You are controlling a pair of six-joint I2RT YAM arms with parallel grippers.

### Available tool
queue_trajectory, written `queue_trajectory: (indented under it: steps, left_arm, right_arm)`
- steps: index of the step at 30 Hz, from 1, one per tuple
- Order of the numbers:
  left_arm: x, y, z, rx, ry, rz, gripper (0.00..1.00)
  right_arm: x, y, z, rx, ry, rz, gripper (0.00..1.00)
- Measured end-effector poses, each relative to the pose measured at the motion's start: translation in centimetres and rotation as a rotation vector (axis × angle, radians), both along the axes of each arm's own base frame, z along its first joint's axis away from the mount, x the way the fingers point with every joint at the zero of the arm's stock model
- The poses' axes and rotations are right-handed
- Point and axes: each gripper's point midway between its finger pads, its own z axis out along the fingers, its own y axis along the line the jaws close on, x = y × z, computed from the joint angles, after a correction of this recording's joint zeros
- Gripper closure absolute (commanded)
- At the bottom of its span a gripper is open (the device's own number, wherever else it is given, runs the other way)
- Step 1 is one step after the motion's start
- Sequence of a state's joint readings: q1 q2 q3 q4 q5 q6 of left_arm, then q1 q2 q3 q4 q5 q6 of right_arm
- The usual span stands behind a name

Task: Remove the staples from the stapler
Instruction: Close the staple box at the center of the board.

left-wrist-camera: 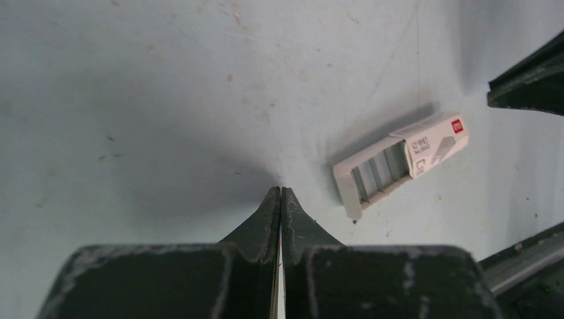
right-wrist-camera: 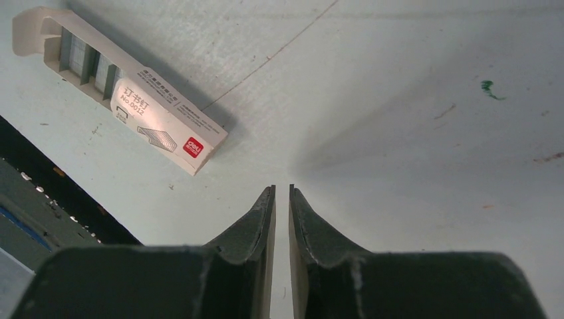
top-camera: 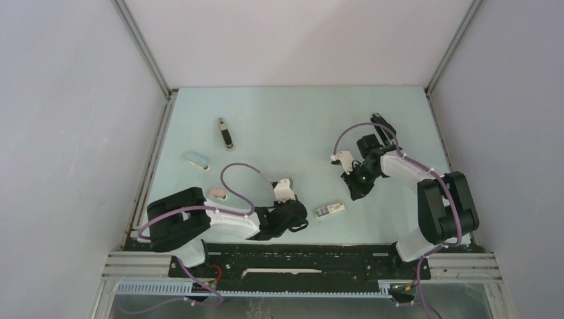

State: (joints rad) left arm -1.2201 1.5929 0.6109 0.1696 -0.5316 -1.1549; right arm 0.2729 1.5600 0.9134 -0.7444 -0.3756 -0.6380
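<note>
The stapler [top-camera: 226, 133], black with a silver top arm, lies closed on the pale green table at the back left, far from both grippers. The staples are in view between the two grippers. My left gripper [top-camera: 303, 224] [left-wrist-camera: 280, 191] hovers low over bare table near the front middle, its jaws pressed together with nothing between them. My right gripper [top-camera: 356, 192] [right-wrist-camera: 281, 188] points down at bare table right of centre. Its fingers stand a narrow slit apart and hold nothing.
A white staple box [top-camera: 330, 211] [left-wrist-camera: 399, 159] [right-wrist-camera: 126, 90] lies between the two grippers with its tray slid partly out. A light blue object [top-camera: 196, 159] and a small pink one [top-camera: 217, 193] lie at the left. A black rail [top-camera: 299, 256] runs along the near edge.
</note>
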Motion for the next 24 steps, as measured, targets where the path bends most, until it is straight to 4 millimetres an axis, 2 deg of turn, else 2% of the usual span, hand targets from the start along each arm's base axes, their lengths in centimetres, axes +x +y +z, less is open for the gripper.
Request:
queue_trajectory:
  steps: [7,24]
  left_arm:
    - [-0.4,-2.0,-0.1,-0.043,0.027,-0.020,0.97]
    - [-0.5,-4.0,-0.1,-0.111,0.046,-0.039,0.97]
  right_arm:
    - [-0.7,1.1,-0.3,-0.002,0.016,0.041,0.80]
    - [-2.0,3.1,-1.5,0.007,0.100,0.083,0.80]
